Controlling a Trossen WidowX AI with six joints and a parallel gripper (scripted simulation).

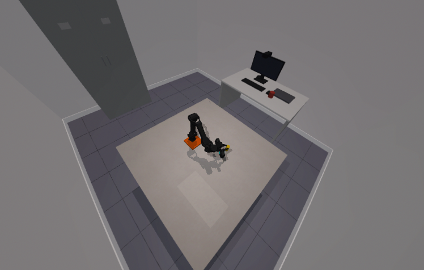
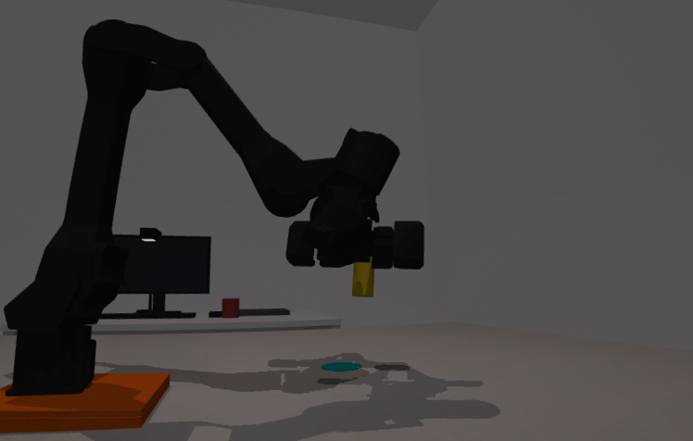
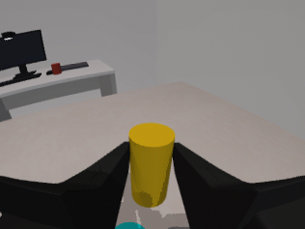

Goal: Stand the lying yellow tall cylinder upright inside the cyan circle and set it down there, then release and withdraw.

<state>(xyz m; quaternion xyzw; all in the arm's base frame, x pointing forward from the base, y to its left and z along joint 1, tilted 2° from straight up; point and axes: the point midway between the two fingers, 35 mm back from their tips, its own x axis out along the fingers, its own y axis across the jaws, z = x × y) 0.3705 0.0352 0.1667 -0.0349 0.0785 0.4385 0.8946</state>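
My gripper (image 2: pixel 362 267) (image 3: pixel 152 148) (image 1: pixel 224 148) is shut on the yellow tall cylinder (image 2: pixel 362 279) (image 3: pixel 152 163) (image 1: pixel 227 146). The cylinder hangs nearly upright from the fingers, well above the tabletop. The cyan circle (image 2: pixel 341 366) lies flat on the tabletop, below the cylinder and a little to its left in the side view. In the wrist view the circle shows just under the cylinder's lower end, between the two black fingers. The arm reaches out and down from its orange base (image 2: pixel 64 403) (image 1: pixel 192 142).
A white desk (image 1: pixel 263 95) (image 2: pixel 173 323) (image 3: pixel 58 86) with a monitor (image 1: pixel 267 65), keyboard and red cup (image 2: pixel 230 308) stands beyond the table. A tall grey cabinet (image 1: pixel 89 57) stands at the back left. Arm shadows fall on the tabletop around the circle.
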